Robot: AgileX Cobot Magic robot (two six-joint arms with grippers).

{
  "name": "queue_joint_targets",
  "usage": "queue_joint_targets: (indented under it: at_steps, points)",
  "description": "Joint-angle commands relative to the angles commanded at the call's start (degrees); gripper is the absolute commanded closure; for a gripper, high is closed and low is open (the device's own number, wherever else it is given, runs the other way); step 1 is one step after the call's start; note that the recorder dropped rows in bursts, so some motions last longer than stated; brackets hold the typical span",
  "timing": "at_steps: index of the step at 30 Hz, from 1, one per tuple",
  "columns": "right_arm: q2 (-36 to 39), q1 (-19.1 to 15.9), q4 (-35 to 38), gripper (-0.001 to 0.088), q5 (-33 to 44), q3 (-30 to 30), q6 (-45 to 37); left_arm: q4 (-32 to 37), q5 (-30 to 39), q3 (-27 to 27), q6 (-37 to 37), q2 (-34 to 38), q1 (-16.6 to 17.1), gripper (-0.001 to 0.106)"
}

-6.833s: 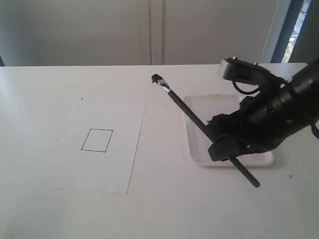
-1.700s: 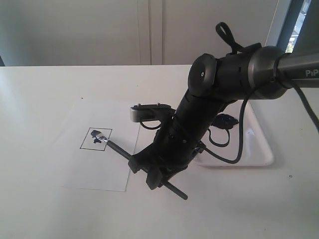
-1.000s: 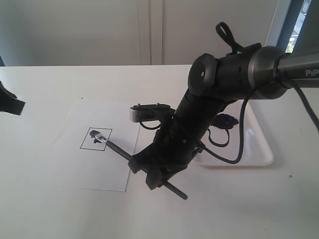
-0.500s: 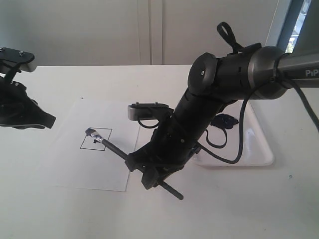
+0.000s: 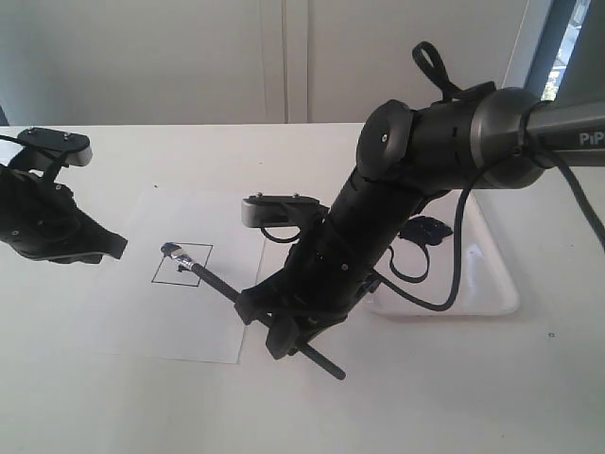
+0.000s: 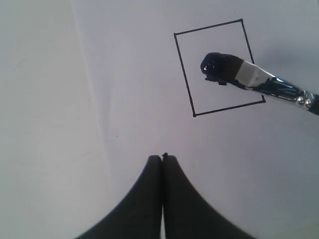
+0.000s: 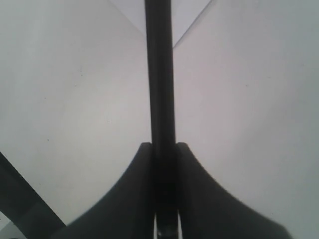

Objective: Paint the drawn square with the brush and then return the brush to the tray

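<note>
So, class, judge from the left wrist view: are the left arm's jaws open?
No, the left jaws are pressed together with nothing between them, clear of the brush.

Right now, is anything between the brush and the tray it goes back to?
Nothing visible lies between them. The right claw holds the brush, tip over the drawn square; only that arm's own body hides part of the tray. The shut left claw is on the square's other side.
</note>
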Motion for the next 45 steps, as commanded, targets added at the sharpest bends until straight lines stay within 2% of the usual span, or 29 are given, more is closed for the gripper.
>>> queue_joint_targets:
  at_steps: [11, 18, 30, 45]
  points:
    - [0.00, 0.00, 0.01, 0.0868, 0.00, 0.00, 0.35, 0.00, -0.08, 0.00, 1.22, 5.21, -0.06, 0.105]
    - [0.00, 0.00, 0.01, 0.0868, 0.00, 0.00, 0.35, 0.00, 4.04, 0.00, 5.23, 6.61, -0.06, 0.105]
    - [0.00, 0.00, -1.20, 0.0868, 0.52, 0.00, 1.71, 0.00, 5.95, 0.00, 5.60, 11.30, -0.06, 0.105]
    - [1.17, 0.00, -2.77, 0.0868, -0.57, 0.00, 3.77, -0.11, 5.95, 0.00, 5.60, 12.10, -0.06, 0.105]
